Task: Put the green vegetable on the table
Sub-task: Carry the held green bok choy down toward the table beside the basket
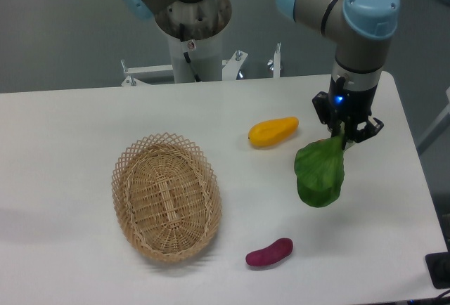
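Camera view, right side of bench [70,122]: tool [344,136] clenched on the stalk end of the green vegetable [320,173], whose leafy head hangs below it over the white surface. Also on bench: yellow squash [273,131] nearby, purple sweet potato [269,252] toward the front, wicker basket [166,197] at left.
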Robot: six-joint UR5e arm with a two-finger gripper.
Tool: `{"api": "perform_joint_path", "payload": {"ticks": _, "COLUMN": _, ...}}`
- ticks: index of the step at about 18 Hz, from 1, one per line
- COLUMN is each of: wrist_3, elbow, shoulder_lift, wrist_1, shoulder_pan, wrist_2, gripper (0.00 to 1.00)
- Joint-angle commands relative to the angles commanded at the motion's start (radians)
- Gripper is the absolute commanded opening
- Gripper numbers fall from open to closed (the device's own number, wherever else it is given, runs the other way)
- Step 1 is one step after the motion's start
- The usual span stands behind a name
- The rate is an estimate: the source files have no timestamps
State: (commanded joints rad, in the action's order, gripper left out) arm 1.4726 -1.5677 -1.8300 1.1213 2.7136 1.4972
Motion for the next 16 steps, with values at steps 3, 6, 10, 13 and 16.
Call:
{"api": "perform_joint_path", "payload": {"ticks": 3, "wrist_3": 0.002, "elbow": -0.009, "shoulder_lift": 0.0, "wrist_1": -0.003, "shoulder_pan": 0.002, "wrist_2": 0.0, "gripper": 0.22}}
{"api": "perform_joint_path", "payload": {"ticks": 6, "wrist_3": 0.002, "elbow": -0.008, "shoulder_lift": 0.0, "wrist_1": -0.003, "shoulder_pan": 0.002, "wrist_2": 0.0, "gripper": 0.22}}
{"api": "perform_joint_path", "payload": {"ticks": 10, "wrist_3": 0.0, "elbow": -0.017, "shoulder_lift": -0.002, "wrist_1": -0.008, "shoulder_pan": 0.0, "wrist_2": -0.002, "gripper": 0.22}}
{"api": "perform_joint_path", "payload": {"ticks": 13, "wrist_3": 0.0, "elbow": -0.038, "shoulder_lift": -0.006, "wrist_1": -0.02, "shoulder_pan": -0.005, "wrist_2": 0.0, "gripper": 0.22}}
{"api": "perform_joint_path", "payload": {"ticks": 16, "wrist_3": 0.0, "elbow": -0.044, "shoulder_lift": -0.015, "wrist_1": -0.023, "shoulder_pan": -0.011, "wrist_2": 0.0, "gripper": 0.22}}
